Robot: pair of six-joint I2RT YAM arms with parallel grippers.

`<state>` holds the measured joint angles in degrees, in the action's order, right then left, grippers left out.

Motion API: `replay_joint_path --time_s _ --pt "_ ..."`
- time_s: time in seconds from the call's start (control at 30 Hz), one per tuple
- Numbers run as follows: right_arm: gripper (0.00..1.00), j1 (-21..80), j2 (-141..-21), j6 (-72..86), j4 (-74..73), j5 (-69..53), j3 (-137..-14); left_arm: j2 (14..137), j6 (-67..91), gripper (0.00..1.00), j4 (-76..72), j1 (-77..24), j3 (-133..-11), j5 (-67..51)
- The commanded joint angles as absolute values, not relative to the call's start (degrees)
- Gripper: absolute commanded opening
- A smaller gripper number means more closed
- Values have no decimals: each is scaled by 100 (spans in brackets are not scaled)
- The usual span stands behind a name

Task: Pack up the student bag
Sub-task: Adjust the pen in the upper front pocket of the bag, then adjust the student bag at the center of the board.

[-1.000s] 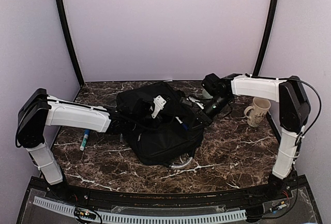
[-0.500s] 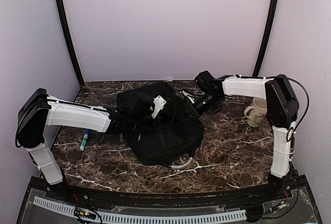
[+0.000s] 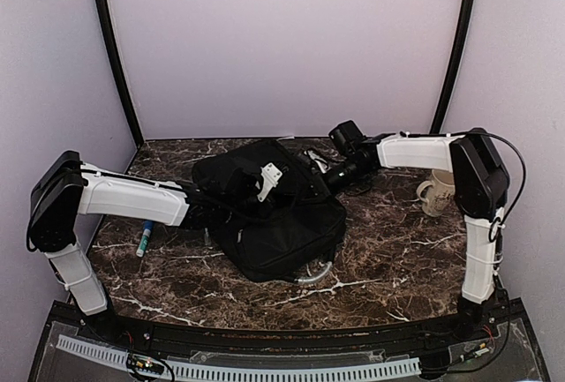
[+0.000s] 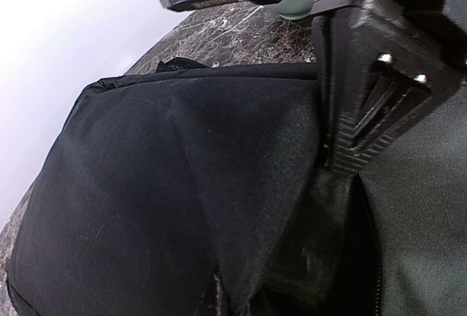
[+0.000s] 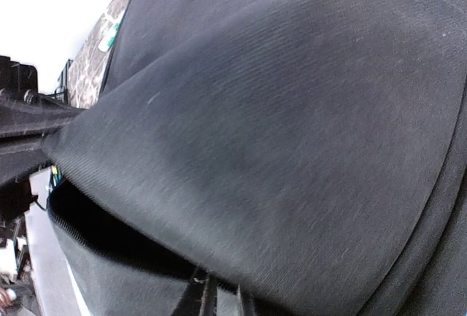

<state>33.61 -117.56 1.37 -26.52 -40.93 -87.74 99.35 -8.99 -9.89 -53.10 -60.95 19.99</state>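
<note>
The student bag [image 3: 275, 223], a large black backpack, lies in the middle of the marble table with its grey handle [image 3: 314, 274] toward the near edge. My left gripper [image 3: 265, 184] rests on its top and is shut on a fold of the black fabric [image 4: 219, 287], pulling a flap [image 5: 277, 133] taut over a dark opening [image 5: 109, 236]. My right gripper [image 3: 327, 179] is at the bag's far right edge. Only its thin tips [image 5: 225, 301] show under the flap's rim, close together; whether they pinch anything is hidden.
A cream mug [image 3: 439, 190] stands at the right, beside the right arm. A blue pen [image 3: 144, 239] lies on the table under the left forearm. Purple walls close in the back and sides.
My right arm has swung left and toward the back, along the bag's far edge. The bag's top has dropped a little flatter. The left arm has stayed put.
</note>
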Motion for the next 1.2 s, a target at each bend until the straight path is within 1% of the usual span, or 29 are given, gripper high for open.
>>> replay_joint_path --time_s 0.0,0.1,0.2,0.27,0.33,0.53,0.67,0.9,1.07,1.1,1.17 --pt "16 3361 -11060 -225 -2437 -3780 -8463 9576 -949 2 -1292 -5423 -6005 1703" --pt "23 3355 -10556 -598 -2543 -3553 -8211 9606 -975 2 -1378 -5423 -5983 1688" --pt "32 3361 -10224 -987 -2463 -3307 -8011 9640 -1030 2 -1492 -5423 -5990 1684" --pt "41 3366 -10137 -1042 -2267 -3010 -7915 9658 -1085 1 -1576 -5423 -5988 1689" --pt "46 3366 -10246 -1248 -2256 -2788 -8015 9669 -1185 1 -1676 -5423 -5986 1744" --pt "52 3395 -10840 -2053 -2392 -2914 -8445 9520 -1305 1 -2066 -5423 -5825 1742" --pt "58 3430 -10977 -2024 -2076 -2913 -8378 9473 -1235 1 -2099 -5423 -5808 1745" --pt "60 3607 -11211 -2126 -1924 -2730 -8543 9474 -1031 2 -2198 -5423 -5820 1642" --pt "57 3743 -11390 -1884 -1669 -2402 -8635 9422 -1002 2 -2282 -5423 -5798 1601" --pt "55 3744 -11425 -1869 -1660 -2394 -8639 9403 -1002 2 -2280 -5423 -5794 1611" --pt "45 3746 -11436 -1729 -1616 -2323 -8620 9358 -992 2 -2269 -5423 -5774 1632"
